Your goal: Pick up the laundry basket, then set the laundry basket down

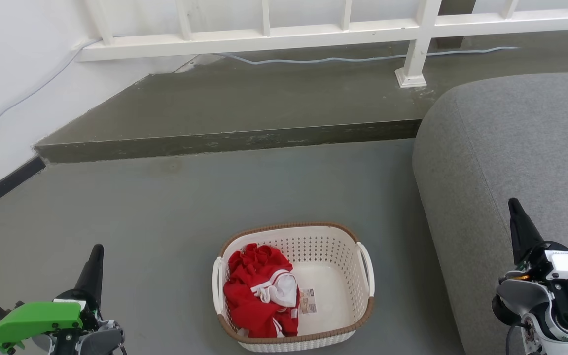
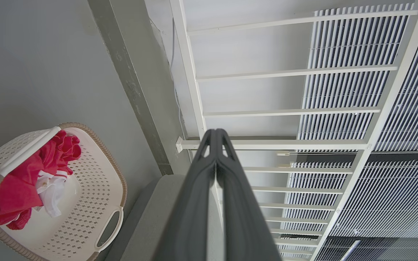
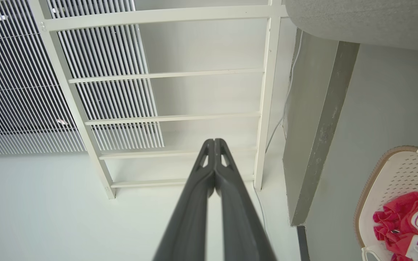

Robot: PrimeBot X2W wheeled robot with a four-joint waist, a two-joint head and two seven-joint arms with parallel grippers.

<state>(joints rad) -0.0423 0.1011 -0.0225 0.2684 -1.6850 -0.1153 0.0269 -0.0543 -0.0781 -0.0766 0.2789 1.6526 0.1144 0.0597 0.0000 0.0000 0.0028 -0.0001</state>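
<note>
Head view: the laundry basket (image 1: 323, 251) stands on the floor (image 1: 165, 212) at lower centre with a red garment (image 1: 254, 291) inside. That fits either before lifting or after setting down. The left claw (image 1: 97, 251), lower left, and the right claw (image 1: 513, 204), lower right, point upward, well clear of it.
Left wrist view: that claw is closed tight, empty.
Right wrist view: likewise.

Grey sofa (image 1: 511, 148) bulks on the right, a white railing (image 1: 313, 30) tops the raised concrete step (image 1: 244, 98), pale cable (image 1: 313, 60) trailing along it.
</note>
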